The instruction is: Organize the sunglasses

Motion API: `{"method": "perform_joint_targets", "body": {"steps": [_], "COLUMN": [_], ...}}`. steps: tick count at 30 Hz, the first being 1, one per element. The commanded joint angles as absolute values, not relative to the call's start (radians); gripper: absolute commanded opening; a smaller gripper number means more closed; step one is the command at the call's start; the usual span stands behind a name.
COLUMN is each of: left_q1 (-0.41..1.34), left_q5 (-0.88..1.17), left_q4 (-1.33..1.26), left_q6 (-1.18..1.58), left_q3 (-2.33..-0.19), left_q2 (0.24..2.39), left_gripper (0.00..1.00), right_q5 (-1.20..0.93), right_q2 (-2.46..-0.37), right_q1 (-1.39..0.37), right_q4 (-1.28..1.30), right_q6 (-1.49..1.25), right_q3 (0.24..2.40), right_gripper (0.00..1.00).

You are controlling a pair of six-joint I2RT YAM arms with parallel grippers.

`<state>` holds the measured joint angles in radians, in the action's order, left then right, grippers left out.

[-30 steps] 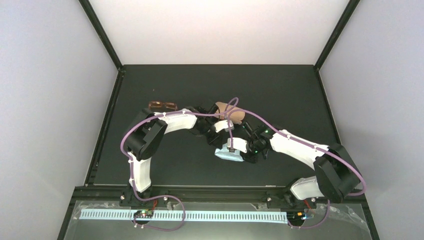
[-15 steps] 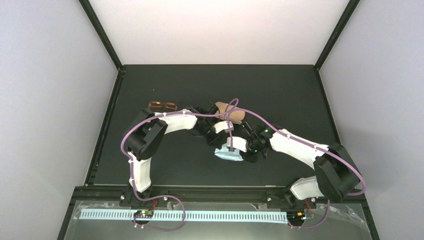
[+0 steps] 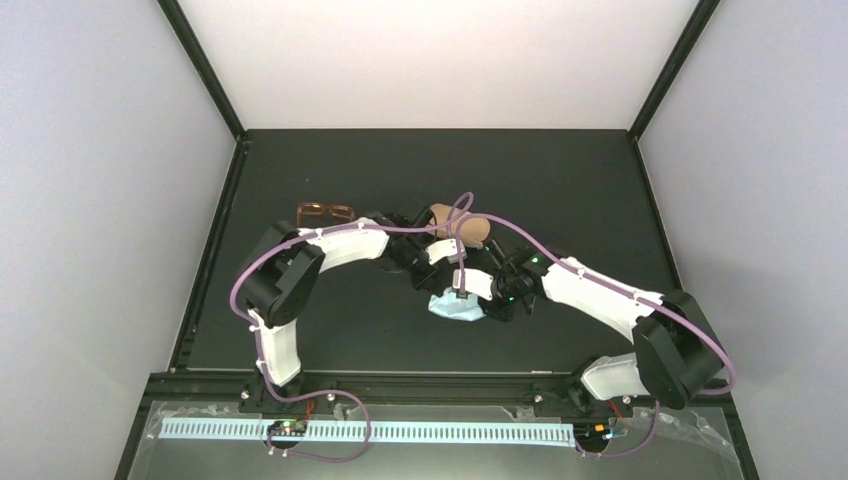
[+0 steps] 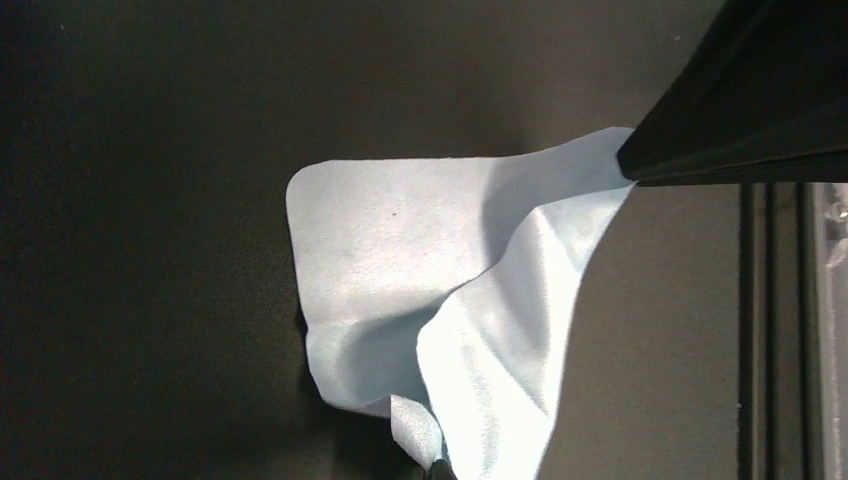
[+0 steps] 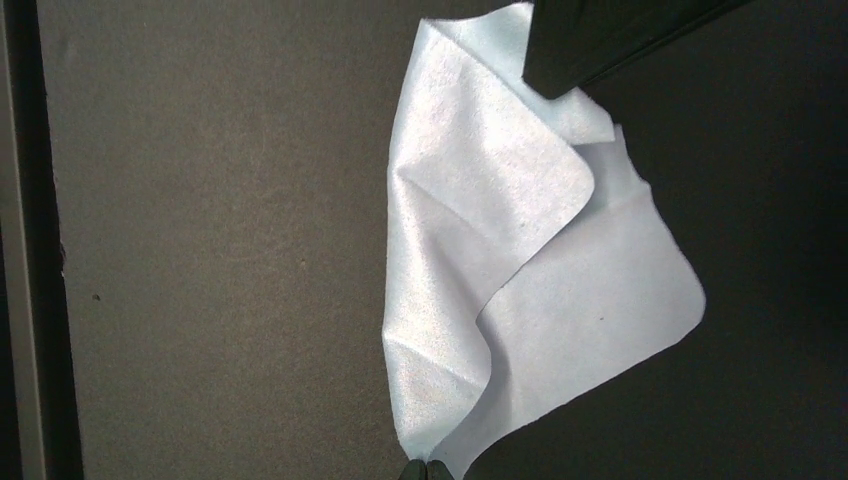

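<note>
Brown case (image 3: pixel 478 230), blue cloth (image 3: pixel 452 309), reddish sunglasses (image 3: pixel 325 212): one of each.

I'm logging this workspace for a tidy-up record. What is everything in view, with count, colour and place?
sunglasses: one, reddish-brown, left side of the mat, beyond the left arm
case: one, brown, mid-mat beyond the wrists, crossed by a cable
cloth: one, light blue, centre of the mat, two corners lifted
mat: one, black, tabletop
left arm: one, white and black, purple cable
right arm: one, same colours
left fingers: black, shut on a cloth corner
right fingers: black, shut on another corner
</note>
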<state>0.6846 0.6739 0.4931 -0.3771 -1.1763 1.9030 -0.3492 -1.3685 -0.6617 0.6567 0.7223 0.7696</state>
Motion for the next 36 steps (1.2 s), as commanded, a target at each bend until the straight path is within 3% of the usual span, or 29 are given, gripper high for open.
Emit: {"method": "perform_joint_targets", "body": {"steps": [1, 14, 27, 30, 36], "left_q1": [0.664, 0.61, 0.593, 0.593, 0.594], "left_q5": [0.752, 0.84, 0.671, 0.635, 0.595], "left_q4": [0.504, 0.463, 0.484, 0.493, 0.507], "left_q6": [-0.388, -0.434, -0.354, -0.331, -0.325], "left_q3": [-1.16, -1.11, -1.182, -1.197, -1.205], "left_q2": [1.836, 1.732, 1.873, 1.893, 1.884], "left_gripper": [0.02, 0.02, 0.03, 0.08, 0.31], "right_q5": [-0.36, -0.422, -0.473, -0.477, -0.482], "right_q2": [-1.328, -1.294, -1.279, -1.275, -1.284], "right_q1": [-0.663, -0.598, -0.595, -0.595, -0.595], "right_q4": [0.656, 0.712, 0.77, 0.771, 0.773], "right_q6": [0.709, 0.708, 0.73, 0.726, 0.718], "right_q3": [0.808, 0.88, 0.883, 0.872, 0.863], "right_gripper": [0.01, 0.01, 0.01, 0.01, 0.01]}}
